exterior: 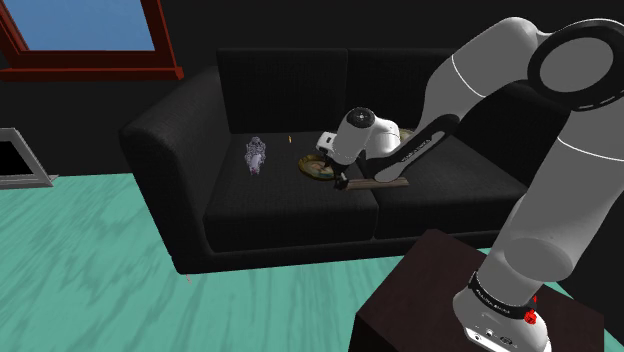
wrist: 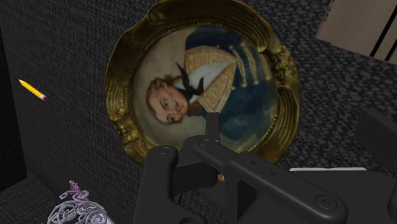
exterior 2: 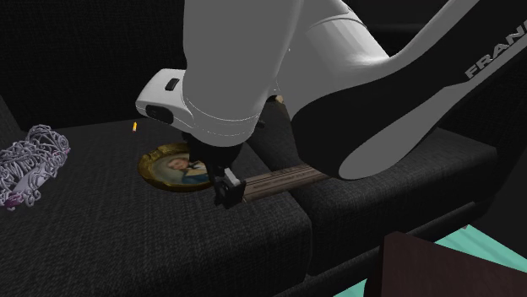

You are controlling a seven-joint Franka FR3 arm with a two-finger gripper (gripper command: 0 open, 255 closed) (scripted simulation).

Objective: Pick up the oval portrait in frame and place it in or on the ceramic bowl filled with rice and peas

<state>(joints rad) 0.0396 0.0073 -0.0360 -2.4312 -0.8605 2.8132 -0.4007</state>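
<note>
A gold-framed oval portrait of a man in a blue coat lies on dark sofa fabric, the black claw overlapping its rim. A yellow pencil lies apart beside it.

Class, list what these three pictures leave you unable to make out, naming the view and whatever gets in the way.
1. Wrist view: part of the rim of the gold-framed oval portrait of a man in blue is covered by the black gripper.
2. Shoulder view: the same portrait sits partly behind the black gripper.
3. Second exterior view: one end of the brown slatted board is behind the arm; its identity is unclear.
4. Wrist view: the lilac wire ornament is cut off by the picture's edge.
</note>
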